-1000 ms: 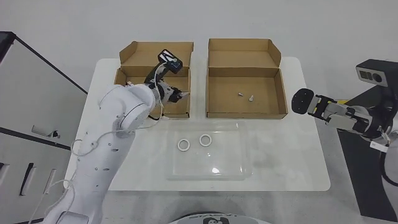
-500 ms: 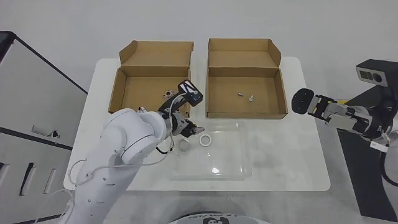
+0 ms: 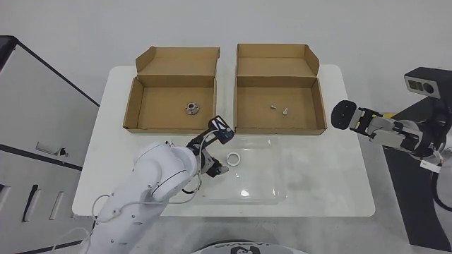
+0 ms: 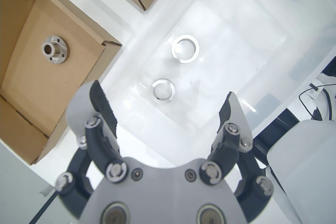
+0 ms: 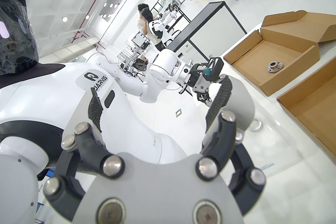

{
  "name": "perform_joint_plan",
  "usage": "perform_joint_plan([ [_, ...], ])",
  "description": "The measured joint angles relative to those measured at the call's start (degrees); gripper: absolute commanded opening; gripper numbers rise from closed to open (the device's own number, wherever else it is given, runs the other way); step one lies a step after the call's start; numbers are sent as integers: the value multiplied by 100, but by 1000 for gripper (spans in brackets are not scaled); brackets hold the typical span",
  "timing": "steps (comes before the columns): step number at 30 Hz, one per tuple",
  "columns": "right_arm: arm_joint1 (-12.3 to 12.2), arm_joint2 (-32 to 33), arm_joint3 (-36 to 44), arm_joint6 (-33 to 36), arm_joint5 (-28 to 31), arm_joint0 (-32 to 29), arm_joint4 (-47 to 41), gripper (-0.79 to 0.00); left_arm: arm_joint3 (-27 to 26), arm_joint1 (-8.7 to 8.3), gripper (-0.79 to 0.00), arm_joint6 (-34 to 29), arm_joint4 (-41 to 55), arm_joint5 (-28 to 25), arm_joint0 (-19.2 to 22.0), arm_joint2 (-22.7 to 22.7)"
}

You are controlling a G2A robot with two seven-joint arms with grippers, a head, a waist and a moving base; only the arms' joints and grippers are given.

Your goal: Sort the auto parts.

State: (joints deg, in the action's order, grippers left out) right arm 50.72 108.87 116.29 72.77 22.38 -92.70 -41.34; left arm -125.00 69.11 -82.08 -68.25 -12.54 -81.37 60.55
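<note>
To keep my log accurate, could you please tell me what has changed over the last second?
The left gripper pulled out of the left box, leaving the flanged part there, and swung toward the robot to hang open over the clear tray holding two rings. The right gripper, the right box with its screws and the rings stayed put.

Table (image 3: pixel 342 176): two boxes (image 3: pixel 159 109) (image 3: pixel 254 109), clear tray (image 3: pixel 268 183)
</note>
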Motion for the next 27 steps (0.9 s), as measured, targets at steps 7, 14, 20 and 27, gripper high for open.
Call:
perform_joint_plan([
  [7, 0, 0, 0, 0, 0, 0, 0, 0, 130, 26, 0, 211, 58, 518, -108, -197],
  [14, 0, 0, 0, 0, 0, 0, 0, 0, 195, 90, 0, 305, 266, 1101, -22, -473],
  [20, 0, 0, 0, 0, 0, 0, 0, 0, 342, 124, 0, 348, 242, 1240, 155, -645],
  [27, 0, 0, 0, 0, 0, 0, 0, 0, 652, 191, -12, 449, 416, 1351, 414, -892],
])
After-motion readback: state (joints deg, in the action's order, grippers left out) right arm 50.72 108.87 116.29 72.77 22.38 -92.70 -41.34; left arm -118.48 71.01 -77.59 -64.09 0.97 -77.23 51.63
